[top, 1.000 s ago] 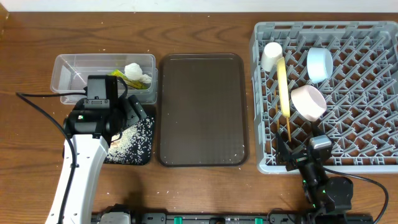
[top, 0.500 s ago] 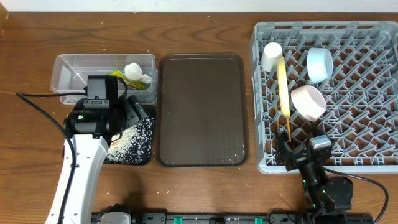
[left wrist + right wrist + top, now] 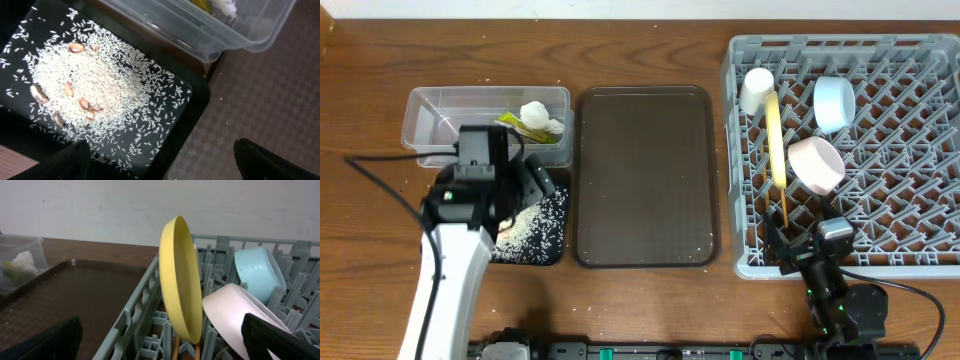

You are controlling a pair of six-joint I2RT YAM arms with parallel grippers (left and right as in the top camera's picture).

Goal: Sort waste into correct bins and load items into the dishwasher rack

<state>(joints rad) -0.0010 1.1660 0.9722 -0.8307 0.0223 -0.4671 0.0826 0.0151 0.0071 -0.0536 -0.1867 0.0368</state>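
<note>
Rice (image 3: 95, 92) in loose grainy heap on glossy black tray (image 3: 187, 122), clear tub's (image 3: 240, 40) rim just beyond. Left gripper (image 3: 160, 152) spread wide above; right gripper (image 3: 160, 332) open too, at rack's (image 3: 132, 315) near edge.

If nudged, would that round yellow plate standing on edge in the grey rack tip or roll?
Probably neither: the round yellow plate stands between pegs of the grey plastic rack. It looks thin and rigid, so likely light.

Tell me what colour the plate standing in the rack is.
The plate is yellow, clearest in the right wrist view.
</note>
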